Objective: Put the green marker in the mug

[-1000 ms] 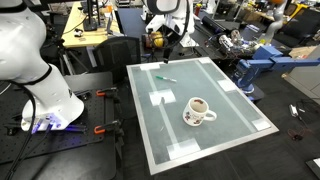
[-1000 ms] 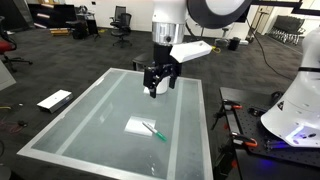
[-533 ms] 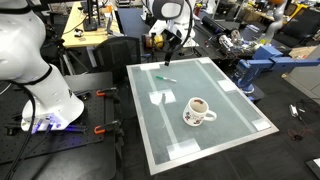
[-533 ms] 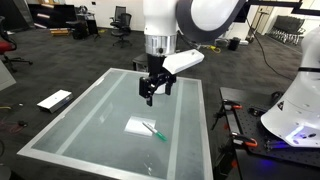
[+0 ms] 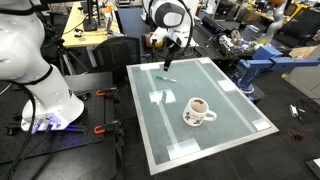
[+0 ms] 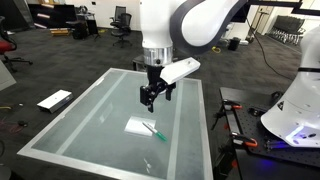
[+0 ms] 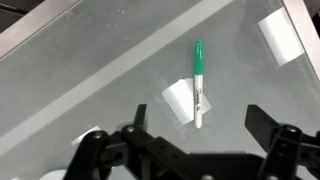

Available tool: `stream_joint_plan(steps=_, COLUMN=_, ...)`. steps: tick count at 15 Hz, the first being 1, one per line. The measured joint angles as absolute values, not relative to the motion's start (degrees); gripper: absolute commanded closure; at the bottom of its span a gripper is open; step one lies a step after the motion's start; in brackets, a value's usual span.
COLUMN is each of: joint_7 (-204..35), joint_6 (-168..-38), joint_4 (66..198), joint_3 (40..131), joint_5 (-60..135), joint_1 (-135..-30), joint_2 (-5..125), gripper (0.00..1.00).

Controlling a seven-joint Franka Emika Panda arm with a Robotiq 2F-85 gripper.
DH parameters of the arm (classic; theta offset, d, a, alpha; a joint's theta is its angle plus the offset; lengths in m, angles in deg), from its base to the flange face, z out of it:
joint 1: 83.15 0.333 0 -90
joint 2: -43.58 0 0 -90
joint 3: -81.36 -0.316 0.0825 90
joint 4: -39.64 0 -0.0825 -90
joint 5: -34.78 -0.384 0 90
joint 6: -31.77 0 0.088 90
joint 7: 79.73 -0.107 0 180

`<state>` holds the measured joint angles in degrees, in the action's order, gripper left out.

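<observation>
Glass tabletop (image 7: pixel 80 60) bears a green-capped, white-barrelled marker (image 7: pixel 198 85) below the spread-fingered gripper (image 6: pixel 148 101).

I see a glossy, glass-like table (image 7: pixel 80 70); on it a smooth plastic marker (image 7: pixel 198 85) and a glazed ceramic mug (image 5: pixel 198 111).

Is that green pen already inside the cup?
No, the green marker lies flat on the table, well apart from the mug.
</observation>
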<state>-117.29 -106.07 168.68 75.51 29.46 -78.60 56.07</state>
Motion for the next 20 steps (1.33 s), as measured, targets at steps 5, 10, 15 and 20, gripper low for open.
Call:
stream_joint_plan(steps=5, joint_7=-117.29, joint_6=-109.54, joint_4=165.01, joint_3=77.01, joint_5=29.53, joint_1=-77.23, joint_2=62.67, gripper=0.00)
stream_joint_plan(steps=10, joint_7=-117.31, joint_6=-110.56, joint_4=160.79, joint_3=79.13, joint_5=29.68, joint_1=-74.81, joint_2=68.35, gripper=0.00)
stream_joint_plan(steps=15, joint_7=-117.32, joint_6=-110.56, joint_4=157.40, joint_3=80.12, joint_5=29.70, joint_1=-72.56, joint_2=72.86, gripper=0.00)
stream_joint_plan(steps=20, joint_7=-118.08, joint_6=-110.56, joint_4=155.98, joint_3=81.01, joint_5=29.64, joint_1=-71.37, joint_2=75.40, gripper=0.13)
